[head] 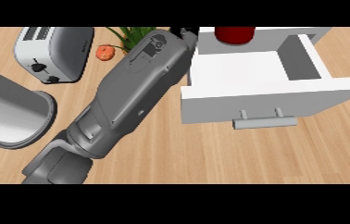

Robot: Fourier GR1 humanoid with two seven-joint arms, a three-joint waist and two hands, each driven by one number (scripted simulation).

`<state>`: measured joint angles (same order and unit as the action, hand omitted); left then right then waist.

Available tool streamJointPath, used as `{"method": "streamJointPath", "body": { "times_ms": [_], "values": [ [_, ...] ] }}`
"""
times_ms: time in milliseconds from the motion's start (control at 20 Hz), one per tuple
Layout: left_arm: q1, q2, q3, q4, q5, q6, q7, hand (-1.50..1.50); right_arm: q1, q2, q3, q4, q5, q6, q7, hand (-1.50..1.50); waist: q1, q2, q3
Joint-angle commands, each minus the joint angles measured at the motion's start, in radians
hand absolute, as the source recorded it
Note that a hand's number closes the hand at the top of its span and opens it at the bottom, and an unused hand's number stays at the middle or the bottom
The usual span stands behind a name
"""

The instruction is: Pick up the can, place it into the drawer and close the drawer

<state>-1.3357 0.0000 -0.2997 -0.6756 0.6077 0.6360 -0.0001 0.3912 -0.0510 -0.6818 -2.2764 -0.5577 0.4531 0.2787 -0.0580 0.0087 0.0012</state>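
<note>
The red can [235,34] is upright in the air over the open white drawer's [239,70] twelve-o'clock end, just three-o'clock of the left hand [184,32], whose fingers are mostly hidden, so I cannot tell their state.

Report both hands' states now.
Left hand: mostly hidden behind its forearm near the drawer; state cannot be told.
Right hand: not in view.

Can [235,35]: you saw deep red.
Drawer [256,86]: you saw white walls, grey front and handle.
Toaster [53,52]: you saw silver-white, black knobs.
Counter [205,158]: you saw light wood grain.
Forearm [130,96]: you saw grey.
Plant [133,35]: you saw green leaves.
Round fruit [104,52]: you saw orange.
</note>
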Motion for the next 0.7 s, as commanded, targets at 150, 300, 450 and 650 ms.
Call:
{"method": "streamJointPath", "body": {
  "times_ms": [150,300,450,650],
  "values": [
    [-0.083,0.000,-0.094,0.110,0.117,0.041,-0.041,1.50,-0.051,0.020,0.040,-0.006,0.027,-0.030,0.023,-1.50,-0.017,0.008,0.001],
    [-0.097,0.000,-0.110,0.134,0.135,0.038,-0.045,1.50,0.002,0.049,0.049,-0.072,0.015,-0.035,0.027,-1.50,-0.013,0.003,0.000],
    [-0.062,0.000,-0.166,0.170,0.193,0.049,-0.077,1.50,-0.053,-0.020,0.025,-0.035,-0.014,-0.041,0.067,-1.50,-0.038,0.011,0.001],
    [-0.063,0.000,-0.238,0.163,0.221,0.069,-0.070,1.50,-0.074,-0.009,0.036,0.000,0.030,-0.041,0.054,-1.50,-0.019,0.008,0.001]
  ]
}}
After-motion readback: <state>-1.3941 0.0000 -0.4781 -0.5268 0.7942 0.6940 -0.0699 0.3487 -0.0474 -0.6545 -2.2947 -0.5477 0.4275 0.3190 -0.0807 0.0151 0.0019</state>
